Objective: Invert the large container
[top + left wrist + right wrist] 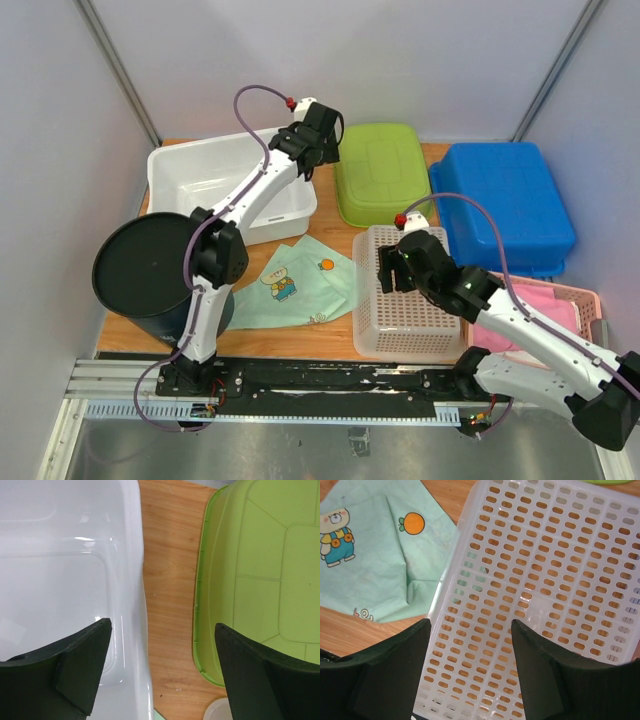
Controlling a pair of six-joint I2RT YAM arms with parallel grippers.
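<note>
The large white container (190,180) sits upright and open on the table (300,343), just left of the green tub (382,170), a narrow strip of bare wood between them. The left arm lies across the container's edge nearest the tub and hides that part. The left claw (318,162) hangs over the strip, released and holding nothing. From its own camera, the claw (160,645) has one finger over the white container (65,580) and the other over the green tub (260,580); both vessels run out of that picture, and a pale rounded corner (216,711) at the bottom edge is too cropped to name. In front of the green tub, the right claw (392,268) hovers, spread and empty, over an upturned perforated basket (405,320), part of which the arm covers.
</note>
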